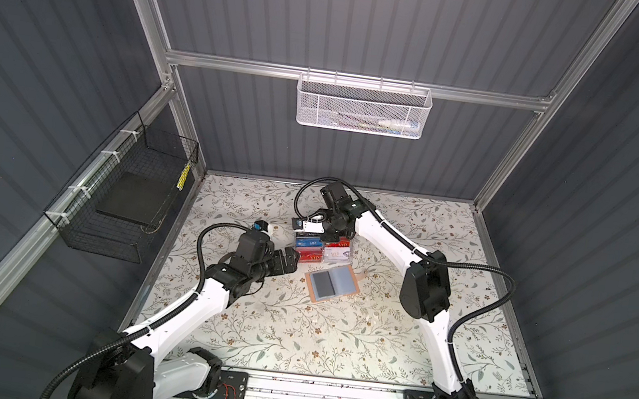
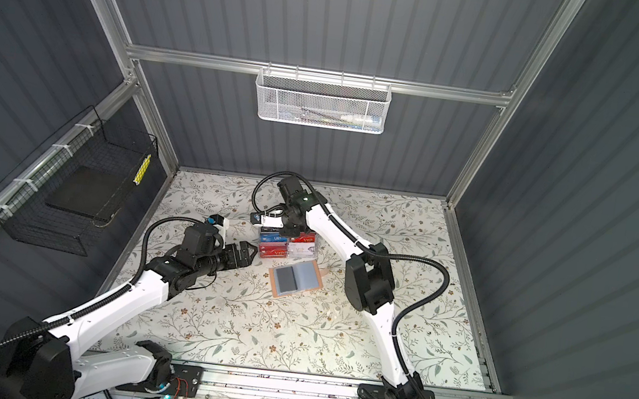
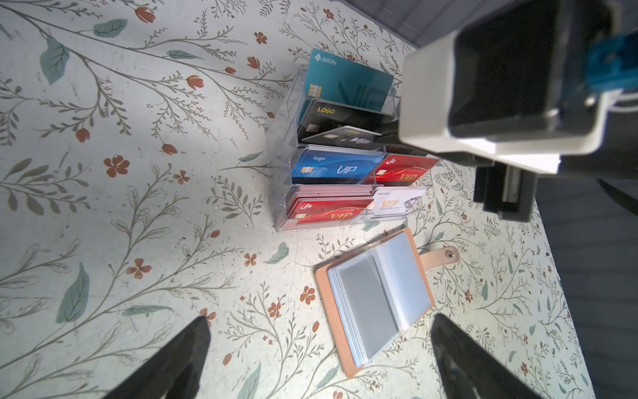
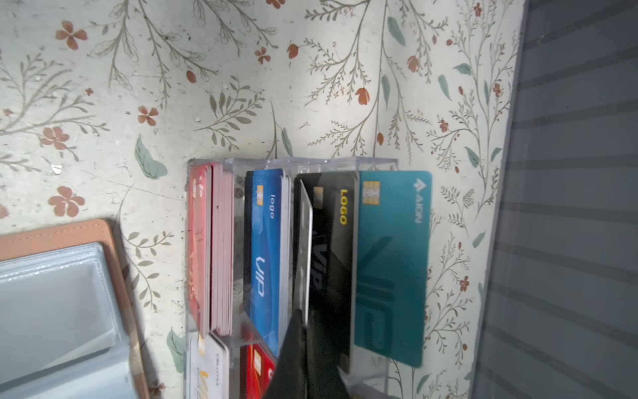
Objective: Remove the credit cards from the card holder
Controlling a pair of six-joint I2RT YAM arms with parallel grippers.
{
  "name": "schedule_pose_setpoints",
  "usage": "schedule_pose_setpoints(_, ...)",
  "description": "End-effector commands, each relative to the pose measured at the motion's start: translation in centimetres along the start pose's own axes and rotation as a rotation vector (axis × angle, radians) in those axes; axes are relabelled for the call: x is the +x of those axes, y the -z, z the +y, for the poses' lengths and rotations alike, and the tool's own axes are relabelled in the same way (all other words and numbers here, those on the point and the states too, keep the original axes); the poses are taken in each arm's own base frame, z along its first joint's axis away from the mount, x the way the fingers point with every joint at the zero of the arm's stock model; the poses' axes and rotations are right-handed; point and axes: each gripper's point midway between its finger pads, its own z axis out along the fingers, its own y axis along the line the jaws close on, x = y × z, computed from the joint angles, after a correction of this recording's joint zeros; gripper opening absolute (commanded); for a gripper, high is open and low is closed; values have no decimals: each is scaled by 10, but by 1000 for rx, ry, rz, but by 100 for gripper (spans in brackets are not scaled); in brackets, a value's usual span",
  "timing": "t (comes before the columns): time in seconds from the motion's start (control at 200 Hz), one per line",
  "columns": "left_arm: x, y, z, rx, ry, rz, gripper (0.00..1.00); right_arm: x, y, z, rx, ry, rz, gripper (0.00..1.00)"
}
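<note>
Card holder (image 3: 325, 293) lies open and flat on the table (image 1: 291, 339) at centre, strap to the right. Its visible sleeves look empty, but one page reads darker in both top views, so I cannot rule out a remaining card.

The clear rack (image 3: 281, 193) stands just beyond it on the far side, with the credit cards (image 3: 336, 169) sorted by colour.

The right fingers (image 4: 303, 362) are pressed onto one short end of a dark card (image 4: 306, 241), held edge-on over the black stack.

The left fingers (image 3: 186, 355) are spread wide and empty, hovering left of the rack.

Handling judgement:
- **Cards:** thin, stiff, light and glossy. Grip a short end squarely, as they are likely to slip.
- **Holder:** soft and light. It may lift with a card, so pin the tan cover.
</note>
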Motion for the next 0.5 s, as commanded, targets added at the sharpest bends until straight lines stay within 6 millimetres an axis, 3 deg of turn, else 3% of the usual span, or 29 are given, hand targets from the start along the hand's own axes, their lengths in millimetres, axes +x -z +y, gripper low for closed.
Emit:
schedule_pose_setpoints(0.0,-3,3,3,-3,-6,-24,100,1,-2,-2,21,17,21,0)
schedule_pose_setpoints(0.495,0,1,5,-1,1,-20,100,1,-5,-6,53,12,23,9)
